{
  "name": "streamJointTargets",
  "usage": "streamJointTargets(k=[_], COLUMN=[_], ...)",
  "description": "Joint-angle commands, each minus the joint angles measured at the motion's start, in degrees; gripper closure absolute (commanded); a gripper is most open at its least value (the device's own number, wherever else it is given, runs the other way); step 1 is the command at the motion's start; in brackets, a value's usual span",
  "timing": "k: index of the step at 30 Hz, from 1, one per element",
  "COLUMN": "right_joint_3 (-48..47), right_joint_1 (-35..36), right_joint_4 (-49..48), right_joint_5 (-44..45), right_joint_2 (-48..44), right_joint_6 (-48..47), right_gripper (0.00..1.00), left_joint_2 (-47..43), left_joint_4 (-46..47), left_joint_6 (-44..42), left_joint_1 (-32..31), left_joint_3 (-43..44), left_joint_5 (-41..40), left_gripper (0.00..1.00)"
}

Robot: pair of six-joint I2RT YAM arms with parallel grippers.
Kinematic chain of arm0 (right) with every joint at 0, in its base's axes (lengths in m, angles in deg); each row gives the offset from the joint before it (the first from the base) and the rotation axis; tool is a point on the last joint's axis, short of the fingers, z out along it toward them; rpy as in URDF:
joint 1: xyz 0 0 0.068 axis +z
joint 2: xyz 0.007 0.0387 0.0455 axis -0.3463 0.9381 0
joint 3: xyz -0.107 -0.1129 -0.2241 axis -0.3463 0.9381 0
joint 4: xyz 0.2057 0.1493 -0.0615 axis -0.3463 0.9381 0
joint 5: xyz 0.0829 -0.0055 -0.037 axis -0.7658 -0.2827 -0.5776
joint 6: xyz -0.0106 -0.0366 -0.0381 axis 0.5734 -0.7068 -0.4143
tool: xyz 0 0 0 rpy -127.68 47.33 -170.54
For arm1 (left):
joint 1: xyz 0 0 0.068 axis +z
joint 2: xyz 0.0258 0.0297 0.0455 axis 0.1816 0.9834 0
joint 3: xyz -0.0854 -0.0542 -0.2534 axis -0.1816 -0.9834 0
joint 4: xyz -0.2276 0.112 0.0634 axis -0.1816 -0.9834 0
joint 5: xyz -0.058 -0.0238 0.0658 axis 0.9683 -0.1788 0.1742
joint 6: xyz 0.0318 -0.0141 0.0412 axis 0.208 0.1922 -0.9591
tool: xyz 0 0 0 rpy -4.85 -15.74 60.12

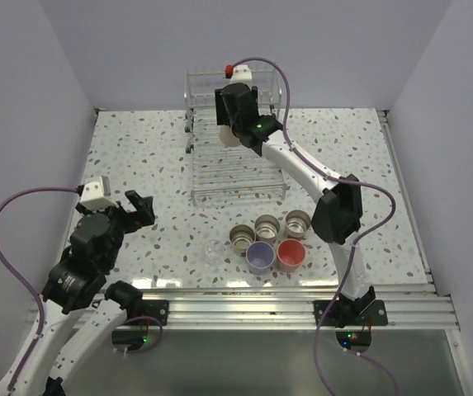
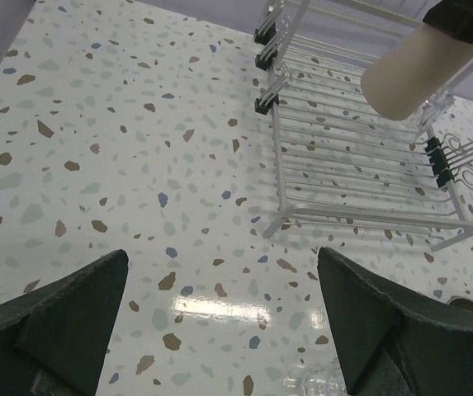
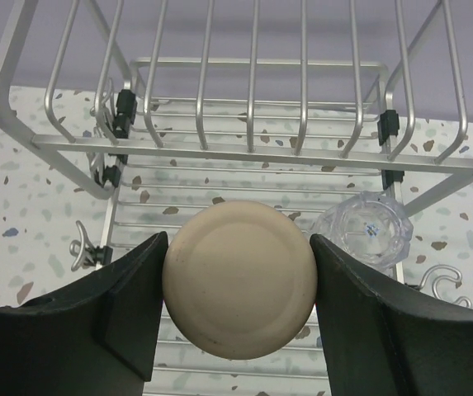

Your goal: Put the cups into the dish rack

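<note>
My right gripper (image 1: 234, 130) hangs over the back of the silver wire dish rack (image 1: 238, 196), shut on a taller beige cup (image 3: 240, 289) with its base facing the wrist camera. A clear cup (image 3: 366, 233) stands in the rack just to the right of it. On the table in front of the rack sit three metallic cups (image 1: 242, 239) (image 1: 267, 225) (image 1: 297, 223), a lavender cup (image 1: 259, 257), a coral-pink cup (image 1: 290, 255) and another clear cup (image 1: 212, 251). My left gripper (image 1: 141, 206) is open over bare table, left of the group, holding nothing.
White walls close in the speckled table on the left, right and back. The right arm (image 1: 302, 169) stretches across the rack's right side. A metal rail (image 1: 261, 309) runs along the near edge by the arm bases.
</note>
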Motion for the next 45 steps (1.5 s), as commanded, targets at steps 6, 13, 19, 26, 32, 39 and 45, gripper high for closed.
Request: streamJointTargets(k=[6, 13, 19, 26, 32, 39, 45], right_joint_3=[-5.43, -7.71, -8.06, -8.06, -7.63, -7.36, -7.71], right_joint_1=[-1.98, -2.50, -3.12, -4.44, -4.62, -4.62, -4.27], right_joint_4=[-0.69, -1.22, -2.27, -2.71, -3.68, -4.30, -4.21], right_joint_5=[-1.52, -0.73, 1.20, 2.26, 3.31, 1.47, -0.12], right_joint_2=[6.15, 9.84, 11.69, 12.66, 13.27, 13.80, 13.54], right_joint_6=[2.54, 3.24, 4.73, 7.28, 8.43, 8.69, 8.17], right_gripper=[1.00, 1.00, 1.00, 1.00, 1.00, 0.45, 0.23], left_joint_2=[-3.52, -3.79, -4.76, -4.59, -4.06, -3.88, -3.53], left_joint_4=[2.15, 2.59, 2.59, 2.77, 3.03, 3.20, 3.64], left_joint_6=[-0.31, -0.84, -1.01, -1.10, -1.54, -1.63, -2.24], left_joint_1=[0.42, 0.86, 1.12, 1.30, 1.83, 2.27, 2.71], left_joint_3=[-0.44, -0.44, -0.61, -0.70, -0.70, -0.79, -0.88], left_joint_5=[-2.65, -1.33, -0.98, -0.54, -0.02, 0.60, 1.39], left_gripper=[0.00, 0.00, 0.00, 0.00, 0.00, 0.00, 0.00])
